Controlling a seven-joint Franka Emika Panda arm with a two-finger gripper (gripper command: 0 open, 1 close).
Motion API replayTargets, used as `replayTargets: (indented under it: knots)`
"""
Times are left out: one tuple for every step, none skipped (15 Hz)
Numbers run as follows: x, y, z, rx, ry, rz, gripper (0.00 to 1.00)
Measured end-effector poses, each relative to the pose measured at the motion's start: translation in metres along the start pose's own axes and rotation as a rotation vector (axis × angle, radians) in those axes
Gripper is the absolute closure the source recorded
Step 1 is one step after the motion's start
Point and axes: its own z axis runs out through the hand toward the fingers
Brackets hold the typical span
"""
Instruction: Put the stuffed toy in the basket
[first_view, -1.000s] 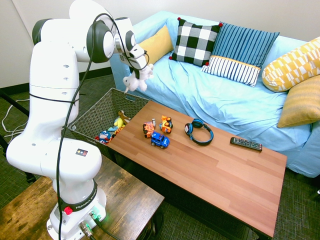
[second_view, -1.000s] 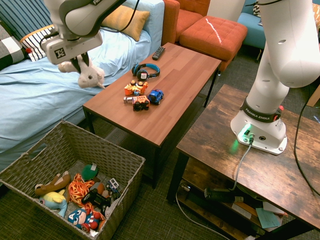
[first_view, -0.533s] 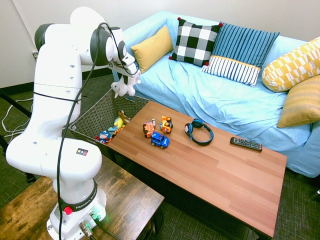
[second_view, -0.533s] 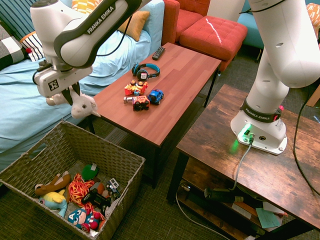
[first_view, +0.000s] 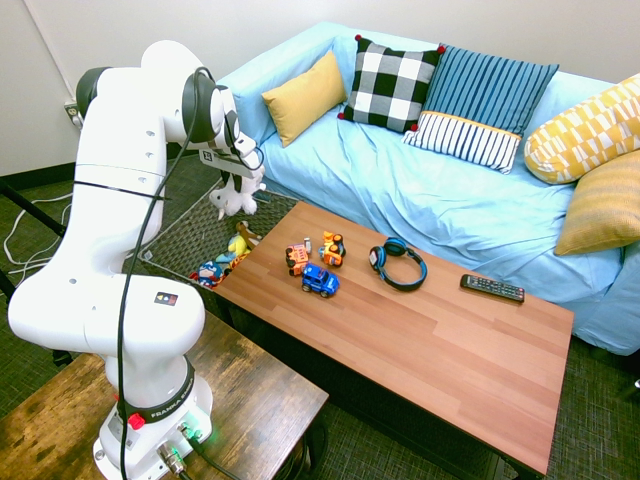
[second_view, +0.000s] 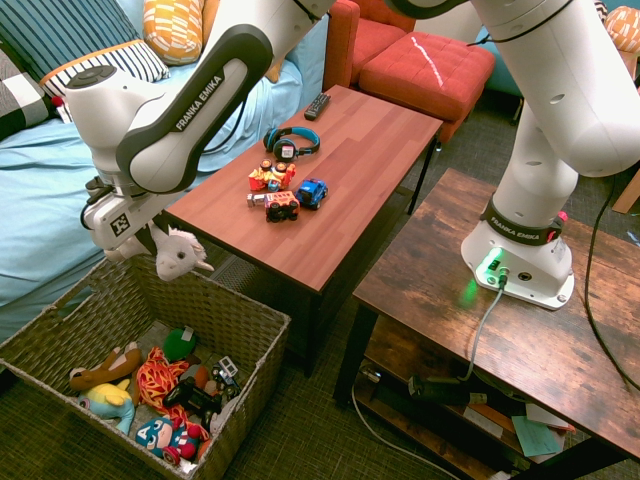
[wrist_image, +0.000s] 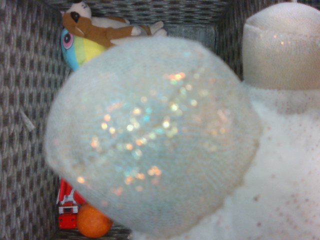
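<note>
Hanging from the gripper (second_view: 150, 238), the stuffed toy (second_view: 178, 254) dangles over the open top of the basket (second_view: 255, 330), near the corner closest to the coffee table (second_view: 330, 190); the fingers are clamped on its upper part and mostly buried in white fluff, so their tips cannot be made out. In the first exterior view the same toy (first_view: 237, 194) shows as a small pale lump below the gripper (first_view: 232, 176), with the arm's bulk covering little of the basket (first_view: 190, 235) — much of its mesh wall and some toys inside are visible there.

The wrist view is almost filled by the toy (wrist_image: 155, 135), blurred and glittery, a rounded limb or ear in front and more white plush to one side. Around its edges the basket's woven walls (wrist_image: 25, 100) appear, along with a brown plush dog (wrist_image: 107, 27) lying on a blue-and-yellow soft toy (wrist_image: 77, 47), and a red toy (wrist_image: 67, 200) beside an orange ball (wrist_image: 92, 225), both partly cut off.

In the second exterior view several colourful toys (second_view: 165, 390) lie heaped on the basket floor. On the table sit toy cars (second_view: 285, 190), blue headphones (second_view: 291, 141) and a remote (second_view: 317, 104) — the plush is well apart from them
</note>
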Motion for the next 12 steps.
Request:
replayTargets:
  knots:
    - [0.005, 0.000, -0.002, 0.002, 0.004, 0.007, 0.00]
    - [0.009, 0.000, -0.003, 0.004, 0.008, 0.013, 0.00]
    - [0.013, 0.001, -0.004, 0.004, 0.011, 0.018, 0.00]
    - [0.016, 0.002, -0.004, 0.004, 0.015, 0.023, 0.00]
    - [0.019, 0.003, -0.005, 0.003, 0.018, 0.027, 0.00]
    - [0.022, 0.005, -0.004, 0.001, 0.021, 0.031, 0.00]
    - [0.023, 0.005, -0.006, 0.002, 0.023, 0.032, 0.00]
    - [0.023, 0.005, -0.008, 0.005, 0.024, 0.031, 0.00]
    - [0.022, 0.004, -0.011, 0.008, 0.026, 0.030, 0.00]
    - [0.021, 0.004, -0.016, 0.012, 0.028, 0.030, 0.00]
    - [0.021, 0.004, -0.020, 0.017, 0.030, 0.031, 0.00]
    - [0.022, 0.004, -0.023, 0.021, 0.032, 0.032, 0.00]
